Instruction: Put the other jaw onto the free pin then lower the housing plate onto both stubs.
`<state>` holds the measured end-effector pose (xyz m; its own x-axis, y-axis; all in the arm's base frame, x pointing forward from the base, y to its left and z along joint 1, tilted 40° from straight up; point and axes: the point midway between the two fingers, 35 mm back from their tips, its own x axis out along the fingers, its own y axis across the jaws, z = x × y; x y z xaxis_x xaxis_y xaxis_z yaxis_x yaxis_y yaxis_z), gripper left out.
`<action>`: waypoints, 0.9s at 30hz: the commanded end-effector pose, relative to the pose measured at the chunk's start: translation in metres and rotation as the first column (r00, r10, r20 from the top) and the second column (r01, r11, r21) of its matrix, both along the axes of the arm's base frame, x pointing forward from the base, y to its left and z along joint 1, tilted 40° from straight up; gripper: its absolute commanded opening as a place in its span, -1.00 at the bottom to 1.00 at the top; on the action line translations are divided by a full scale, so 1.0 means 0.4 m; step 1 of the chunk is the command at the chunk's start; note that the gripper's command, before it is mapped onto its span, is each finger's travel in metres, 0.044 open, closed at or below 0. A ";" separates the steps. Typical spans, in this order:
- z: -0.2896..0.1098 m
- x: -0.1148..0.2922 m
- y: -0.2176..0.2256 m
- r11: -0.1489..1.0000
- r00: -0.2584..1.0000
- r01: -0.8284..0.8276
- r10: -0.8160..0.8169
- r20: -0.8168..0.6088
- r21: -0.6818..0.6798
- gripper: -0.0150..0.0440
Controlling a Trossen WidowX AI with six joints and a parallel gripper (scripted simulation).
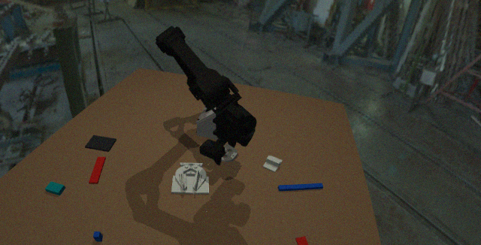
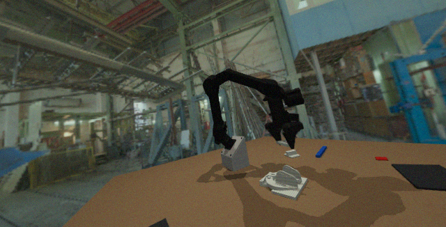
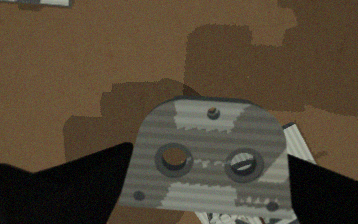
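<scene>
My gripper (image 1: 228,154) (image 2: 286,144) (image 3: 204,156) is shut on the grey-white housing plate (image 1: 230,155) (image 2: 281,143) (image 3: 207,187), which has two large holes and three small ones. The plate is held above the table, to the right of and behind the white base (image 1: 190,191) (image 2: 286,195) in the top view. Two ribbed pale jaws (image 1: 183,182) (image 1: 200,182) stand on the base, side by side, with rounded parts at their rear. They also show in the exterior view, overlapping. Whether both sit fully on their pins, and whether the teeth mesh, I cannot tell. The plate hides most of the base in the wrist view.
A white stepped block (image 1: 273,163) (image 2: 291,154) lies right of the base, with a blue bar (image 1: 301,187) (image 2: 321,152) in front of it. A red bar (image 1: 97,170), a dark tile (image 1: 101,143), a teal block (image 1: 55,188) and a small blue block (image 1: 98,236) lie left.
</scene>
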<state>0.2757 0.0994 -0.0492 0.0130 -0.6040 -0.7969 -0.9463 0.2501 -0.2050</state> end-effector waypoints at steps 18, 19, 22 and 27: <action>0.086 0.029 -0.125 0.925 0.878 0.376 -0.373 0.300 0.049 0.70; 0.089 0.030 -0.131 0.918 0.866 0.393 -0.389 0.313 0.054 0.70; 0.101 0.031 -0.150 0.895 0.828 0.442 -0.436 0.352 0.070 0.70; 0.120 0.031 -0.181 0.850 0.755 0.518 -0.509 0.413 0.100 0.70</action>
